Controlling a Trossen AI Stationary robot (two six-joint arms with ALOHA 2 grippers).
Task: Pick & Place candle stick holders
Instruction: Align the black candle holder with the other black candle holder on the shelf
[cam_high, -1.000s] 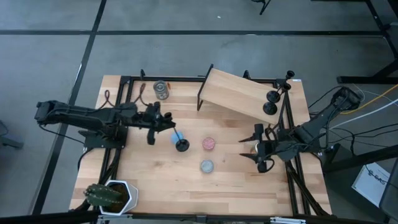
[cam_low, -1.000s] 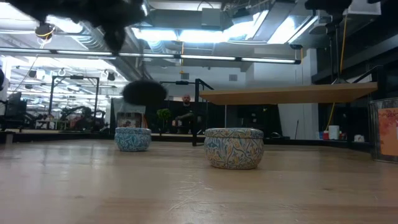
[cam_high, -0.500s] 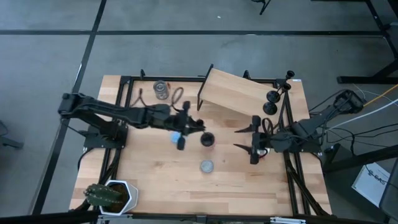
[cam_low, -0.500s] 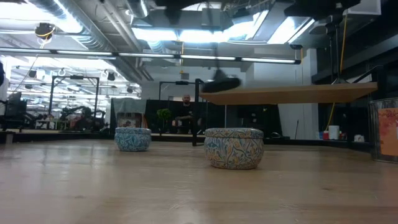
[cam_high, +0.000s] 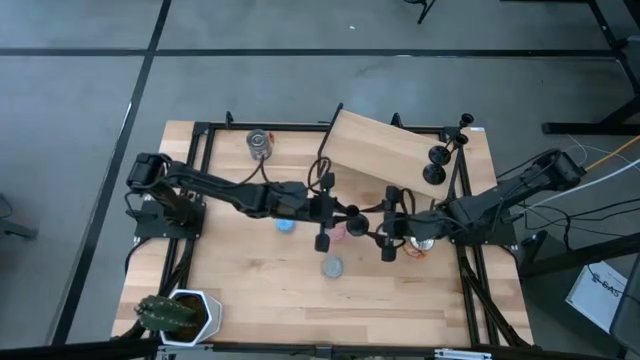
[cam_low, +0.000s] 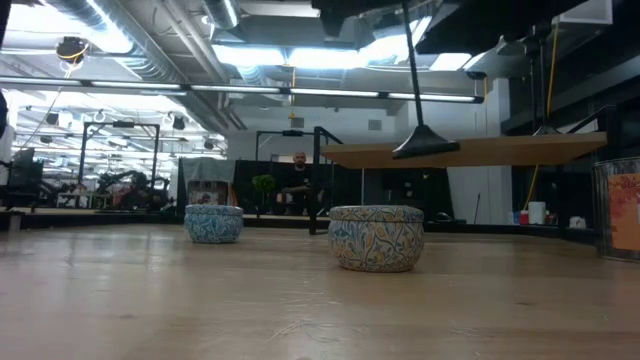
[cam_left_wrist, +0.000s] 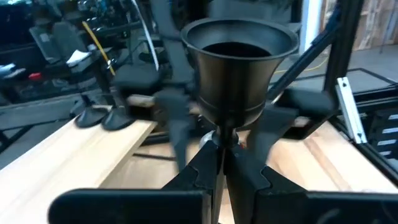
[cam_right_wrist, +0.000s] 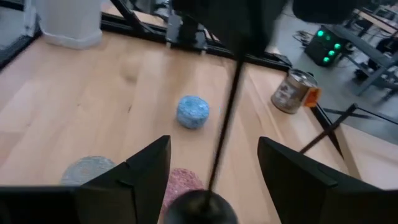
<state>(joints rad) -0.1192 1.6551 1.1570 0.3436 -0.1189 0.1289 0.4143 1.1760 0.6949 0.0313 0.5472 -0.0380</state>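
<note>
My left gripper (cam_high: 340, 213) reaches over the table's middle and is shut on a black candle stick holder (cam_high: 355, 220). The holder stands upright in the air, its cup (cam_left_wrist: 239, 62) on top and its round base (cam_low: 425, 146) below. My right gripper (cam_high: 382, 228) is open just to the holder's right. Its fingers (cam_right_wrist: 146, 174) stand on either side of the holder's base (cam_right_wrist: 199, 208) without touching it. Two more black holders (cam_high: 436, 165) stand on their bases at the right end of the slanted wooden shelf (cam_high: 380, 150). My left gripper pinches the holder's thin stem (cam_left_wrist: 219, 146) just below the cup, between its two fingers. The fingers come level from the table's left and lie across the stem. The holder is upright and lifted clear of the table, its base hanging below the fingers.
A blue disc (cam_high: 286, 224), a pink disc (cam_high: 338, 231) and a grey disc (cam_high: 332, 267) lie on the table under and near the grippers. A shiny can (cam_high: 260, 144) stands far left. A potted plant (cam_high: 180, 312) stands at the near left corner. Black frame rails run along the sides.
My left gripper has carried the holder toward the table's right edge, from over the blue disc to the middle, keeping it upright and clear of the table. My right gripper has moved toward the table's left edge, up to the holder, and has stayed open.
</note>
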